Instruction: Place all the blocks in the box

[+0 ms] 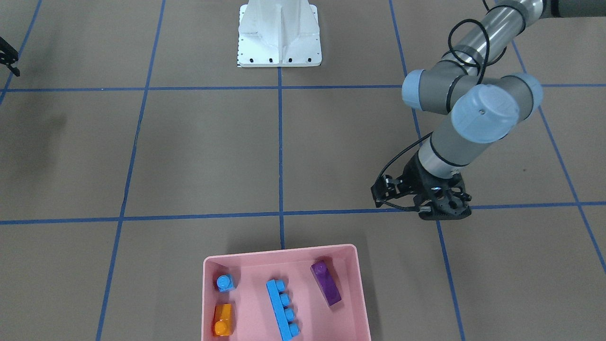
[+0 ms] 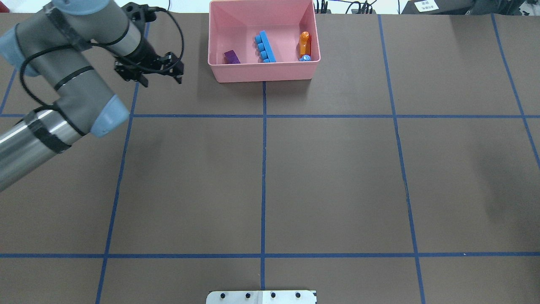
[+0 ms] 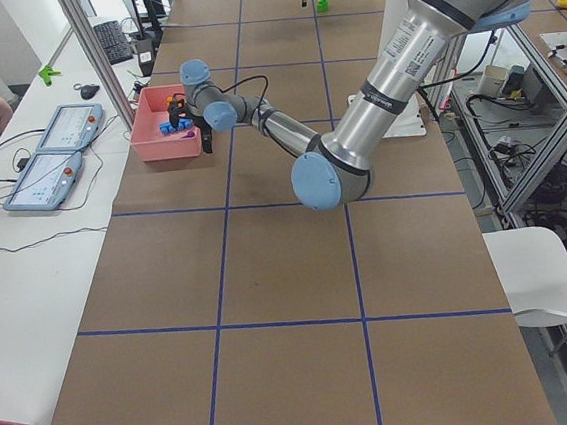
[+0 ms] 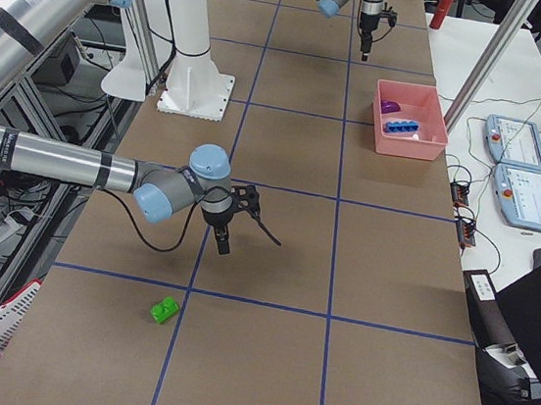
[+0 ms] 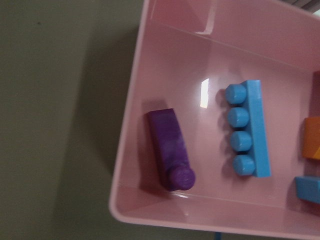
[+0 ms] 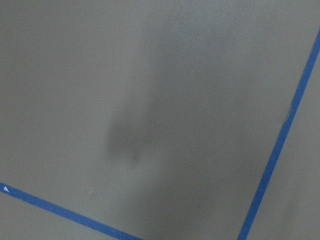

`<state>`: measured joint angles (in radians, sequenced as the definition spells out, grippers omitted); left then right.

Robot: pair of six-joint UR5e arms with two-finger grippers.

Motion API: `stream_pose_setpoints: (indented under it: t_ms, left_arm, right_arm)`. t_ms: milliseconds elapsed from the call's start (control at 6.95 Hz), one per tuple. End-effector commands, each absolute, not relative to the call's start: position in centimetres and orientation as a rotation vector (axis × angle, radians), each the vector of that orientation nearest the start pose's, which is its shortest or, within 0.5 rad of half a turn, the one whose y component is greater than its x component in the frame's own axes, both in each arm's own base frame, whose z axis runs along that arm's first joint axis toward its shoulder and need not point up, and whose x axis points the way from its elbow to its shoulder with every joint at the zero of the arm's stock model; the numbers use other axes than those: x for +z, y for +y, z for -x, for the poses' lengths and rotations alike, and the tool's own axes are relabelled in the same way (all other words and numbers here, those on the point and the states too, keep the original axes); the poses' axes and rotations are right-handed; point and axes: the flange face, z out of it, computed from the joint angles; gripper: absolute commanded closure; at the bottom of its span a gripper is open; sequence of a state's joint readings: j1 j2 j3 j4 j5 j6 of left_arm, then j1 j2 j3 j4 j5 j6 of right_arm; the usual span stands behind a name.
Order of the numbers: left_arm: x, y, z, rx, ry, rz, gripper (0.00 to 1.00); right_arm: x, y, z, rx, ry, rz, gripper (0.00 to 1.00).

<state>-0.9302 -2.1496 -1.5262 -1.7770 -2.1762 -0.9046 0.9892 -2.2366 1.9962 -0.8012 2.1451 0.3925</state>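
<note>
The pink box [image 1: 284,251] holds the purple brick [image 1: 325,283], the long blue brick [image 1: 283,309], the tiny blue brick [image 1: 226,282] and the orange brick [image 1: 222,319]. My left gripper [image 2: 161,79] hovers beside the box's [image 2: 261,71] left end, open and empty. Its wrist view looks down on the purple brick [image 5: 170,150] and the long blue brick [image 5: 252,130]. The green brick [image 4: 165,310] lies on the table far from the box [image 4: 406,145]. My right gripper [image 4: 232,237] hangs a little short of the green brick; it is open.
The white robot base [image 1: 279,33] stands at the table's middle edge. Two tablets [image 4: 521,169] lie on the side bench beyond the box. The right wrist view shows only brown table and blue tape lines [image 6: 280,135].
</note>
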Motion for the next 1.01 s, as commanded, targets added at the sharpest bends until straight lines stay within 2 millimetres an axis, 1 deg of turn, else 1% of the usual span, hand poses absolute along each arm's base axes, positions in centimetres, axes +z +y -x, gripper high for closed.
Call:
stream_pose_setpoints:
  t_ms: [0, 144, 288, 432, 575, 719, 863]
  left_arm:
    - [37.8, -55.3, -26.7, 0.205, 0.788, -0.150, 0.00]
    - [41.8, -54.3, -22.6, 0.298, 0.753, -0.183, 0.00]
    - [45.6, -54.2, -18.1, 0.405, 0.725, -0.213, 0.00]
    - [49.0, -53.1, -15.3, 0.455, 0.732, -0.198, 0.00]
    - [49.1, -53.0, -14.7, 0.449, 0.732, -0.202, 0.00]
    - [49.1, -53.0, -14.8, 0.446, 0.732, -0.198, 0.00]
    - [48.9, -53.0, -14.7, 0.444, 0.733, -0.201, 0.00]
  right_arm:
    - [64.6, -21.3, 4.5, -0.417, -0.729, -0.188, 0.00]
    - [67.8, -20.5, 3.9, -0.451, -0.727, -0.193, 0.00]
    - [70.9, -19.5, 3.2, -0.457, -0.735, -0.210, 0.00]
    - [73.0, -18.8, 2.9, -0.466, -0.741, -0.217, 0.00]
    - [73.9, -18.4, 2.6, -0.529, -0.730, -0.231, 0.00]
    - [75.8, -18.3, 2.5, -0.574, -0.711, -0.227, 0.00]
    - [77.1, -18.5, 2.7, -0.580, -0.706, -0.213, 0.00]
